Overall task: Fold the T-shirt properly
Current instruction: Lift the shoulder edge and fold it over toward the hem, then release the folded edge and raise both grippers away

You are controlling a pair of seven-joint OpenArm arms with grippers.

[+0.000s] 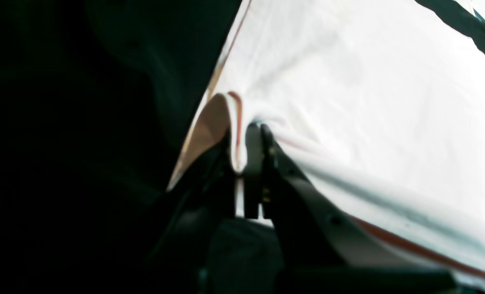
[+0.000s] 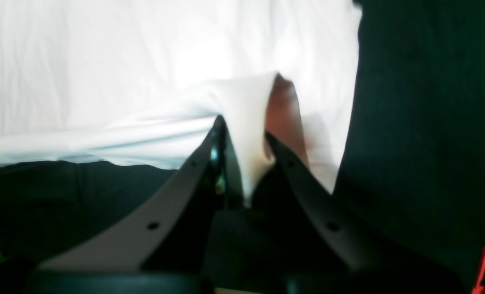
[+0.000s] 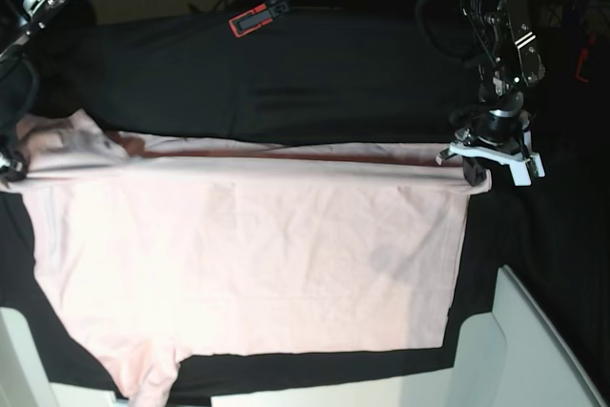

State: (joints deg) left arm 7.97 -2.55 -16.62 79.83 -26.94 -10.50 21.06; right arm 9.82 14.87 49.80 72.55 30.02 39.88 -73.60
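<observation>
1. Closest to the lens in my left wrist view, the left gripper (image 1: 258, 134) has its fingers pressed together on a raised fold of the T-shirt (image 1: 348, 102) at its hemmed edge; I see no gap between them.
2. From the right wrist camera, the right gripper (image 2: 242, 134) is likewise clamped on a peak of the T-shirt (image 2: 144, 61), with cloth hanging down between the two finger bodies. The tips themselves are buried in fabric.
3. On my base view the T-shirt (image 3: 248, 254) lies spread wide across the black table cloth (image 3: 286, 83), plain pale pink side up, its far edge drawn into a straight line between the two arms.
4. The left gripper (image 3: 477, 171) holds the far corner on that view's right. The right gripper (image 3: 13, 171) is at the far corner on the left edge, mostly cut off by the frame.
5. Hard to make out: both wrist views are blurred and overexposed, so the shirt reads almost white there. The rest of those frames is mostly gripper fingers and near-black cloth.
6. One sleeve (image 3: 143, 374) hangs toward the near left corner, partly cut off at the bottom.
7. I can read no lettering or print anywhere on the shirt from these views.
8. A red-and-black clamp (image 3: 262, 14) lies on the table's far edge; any label on it is too small for me to read.
</observation>
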